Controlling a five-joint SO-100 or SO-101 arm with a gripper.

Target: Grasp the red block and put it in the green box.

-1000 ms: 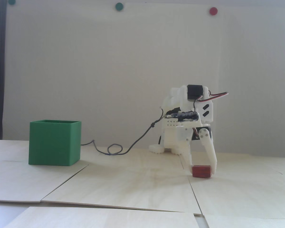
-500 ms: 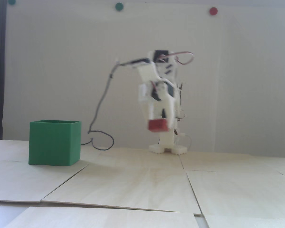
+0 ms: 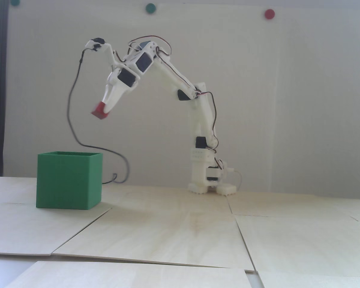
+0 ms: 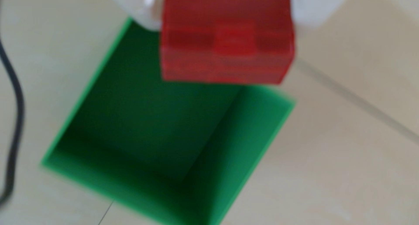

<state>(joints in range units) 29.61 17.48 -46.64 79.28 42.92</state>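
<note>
Fixed view, left to right. Box (image 3: 69, 180) sits on the table (image 3: 180, 234) toward its left side, near the far edge, open top up. A dark cable (image 3: 73, 126) hangs from the wrist and drops behind the box's right side to the table. Gripper (image 3: 103, 109) is high in the air, above the box and a little right of its right wall, tilted down and left, fingers pinching the block (image 3: 99, 111). Block is clear of the table, well above the box rim. Arm base (image 3: 211, 187) stands at the far edge, near the middle.

Wrist view, blurred. Cable (image 4: 13, 107) at the left edge. Box (image 4: 260, 136) mouth open below, interior empty. Block (image 4: 226, 39) at the top, white fingers (image 4: 140, 10) on either side of it.
</note>
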